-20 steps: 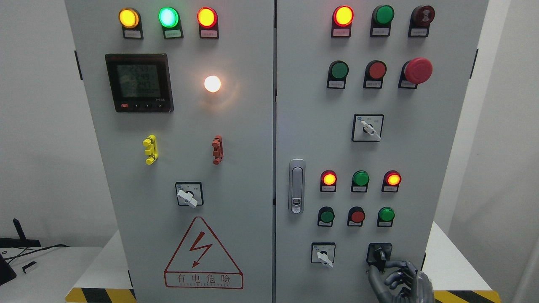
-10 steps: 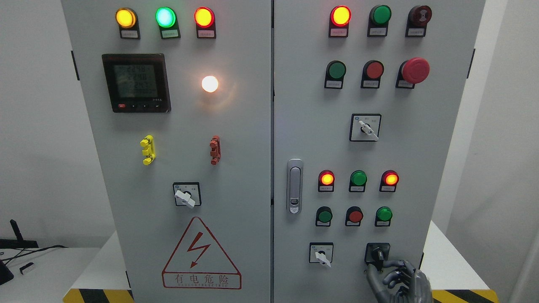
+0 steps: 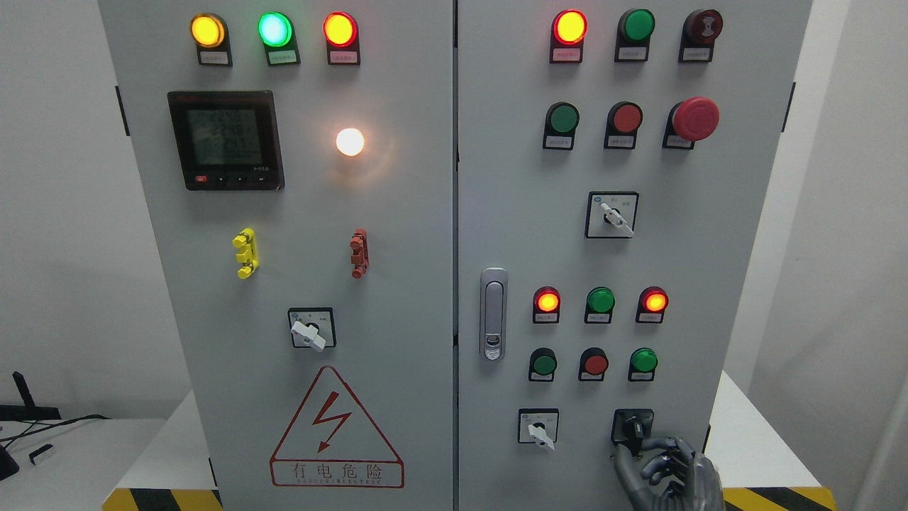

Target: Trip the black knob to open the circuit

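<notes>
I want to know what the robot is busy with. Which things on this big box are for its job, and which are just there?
For the job:
- black knob, low on the right door
- right hand, fingers curled at the knob

Just there:
- big red button
- white switch beside the knob
- door handle
- screen
- lightning sign

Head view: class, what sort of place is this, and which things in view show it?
Probably an electrical training or test room. A grey control cabinet fills the view, with lit indicator lamps, a digital meter and a lightning warning triangle. The right hand is at its black knob.
</notes>
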Robot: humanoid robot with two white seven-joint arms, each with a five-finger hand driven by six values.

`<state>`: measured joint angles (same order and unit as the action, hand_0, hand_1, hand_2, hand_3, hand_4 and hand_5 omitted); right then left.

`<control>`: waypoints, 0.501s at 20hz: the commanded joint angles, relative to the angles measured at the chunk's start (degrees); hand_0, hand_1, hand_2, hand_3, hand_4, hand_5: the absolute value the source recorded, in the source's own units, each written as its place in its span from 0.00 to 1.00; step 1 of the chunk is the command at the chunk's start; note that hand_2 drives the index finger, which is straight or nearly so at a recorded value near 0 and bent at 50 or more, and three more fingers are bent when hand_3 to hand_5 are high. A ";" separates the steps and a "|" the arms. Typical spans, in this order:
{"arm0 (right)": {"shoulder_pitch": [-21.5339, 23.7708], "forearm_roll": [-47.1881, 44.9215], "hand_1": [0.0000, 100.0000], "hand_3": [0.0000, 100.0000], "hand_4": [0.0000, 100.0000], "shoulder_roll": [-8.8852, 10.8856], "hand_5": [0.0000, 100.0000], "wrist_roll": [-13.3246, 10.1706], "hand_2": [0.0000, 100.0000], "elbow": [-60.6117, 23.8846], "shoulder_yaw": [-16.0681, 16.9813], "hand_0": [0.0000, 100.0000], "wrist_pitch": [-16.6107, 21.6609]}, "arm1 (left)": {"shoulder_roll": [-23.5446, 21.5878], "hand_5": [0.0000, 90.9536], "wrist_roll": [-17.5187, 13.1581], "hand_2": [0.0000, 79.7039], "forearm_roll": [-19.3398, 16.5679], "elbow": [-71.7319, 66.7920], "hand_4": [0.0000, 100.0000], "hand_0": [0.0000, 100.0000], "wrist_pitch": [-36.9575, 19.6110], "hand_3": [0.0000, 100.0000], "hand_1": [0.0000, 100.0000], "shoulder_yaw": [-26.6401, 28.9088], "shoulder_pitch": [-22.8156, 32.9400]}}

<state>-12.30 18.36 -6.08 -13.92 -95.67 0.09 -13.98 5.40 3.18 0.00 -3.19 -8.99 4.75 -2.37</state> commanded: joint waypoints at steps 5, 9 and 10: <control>-1.06 0.01 0.69 0.81 0.83 -0.77 0.95 -0.06 0.52 1.19 0.97 0.29 0.00 | 0.05 0.00 -0.01 0.00 -1.76 0.02 0.00 0.12 0.03 0.00 0.39 0.00 0.00; -1.06 0.01 0.69 0.81 0.84 -0.77 0.95 -0.06 0.53 1.19 1.06 0.29 0.00 | 0.05 0.00 -0.01 0.00 -1.76 0.02 0.00 0.12 0.03 0.00 0.39 0.00 0.00; -1.06 -0.08 0.69 0.81 0.84 -0.77 0.95 -0.06 0.53 1.19 1.06 0.29 0.00 | -0.04 0.00 -0.01 0.00 -1.76 0.02 0.00 0.12 0.03 0.00 0.39 0.00 0.00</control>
<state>-13.15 18.32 -6.50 -13.86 -94.98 0.04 -13.97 5.41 3.18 0.00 -3.18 -8.99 4.75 -2.37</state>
